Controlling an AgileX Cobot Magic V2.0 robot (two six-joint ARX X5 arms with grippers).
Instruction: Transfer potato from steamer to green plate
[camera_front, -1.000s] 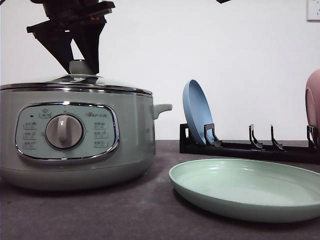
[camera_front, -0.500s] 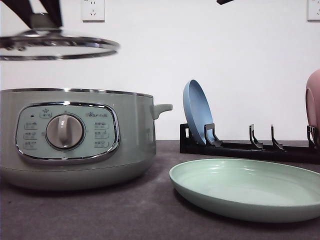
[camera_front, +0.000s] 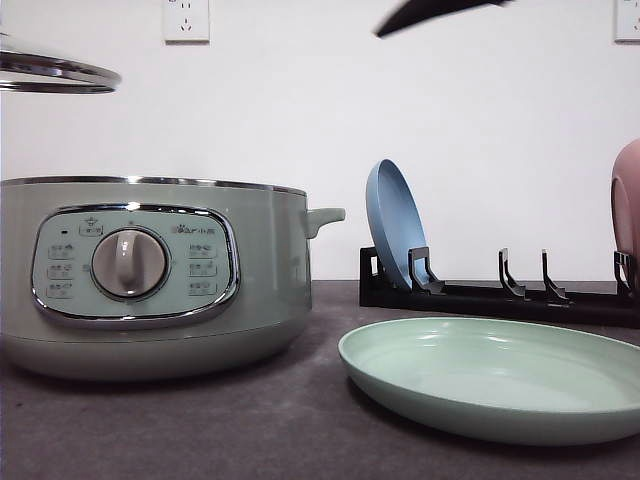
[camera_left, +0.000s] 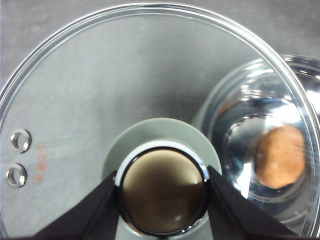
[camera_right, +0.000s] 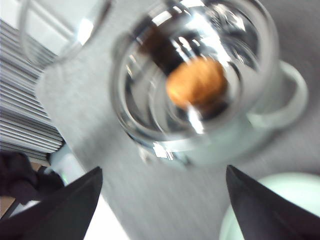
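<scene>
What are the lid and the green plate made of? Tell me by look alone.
The lid: looks like clear glass with a chrome rim, since the grey table shows through it; the left tool is shut on its knob. The green plate: smooth, matte pale mint with a soft sheen, likely plastic or glazed ceramic; the look leaves that open.

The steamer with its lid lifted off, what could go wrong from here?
1. The left pincer grips the glass lid only by its knob; a slip could drop it on the table.
2. The potato sits deep in the shiny steamer, so the open right pincer may hit the rim or pinch the round skin badly.
</scene>
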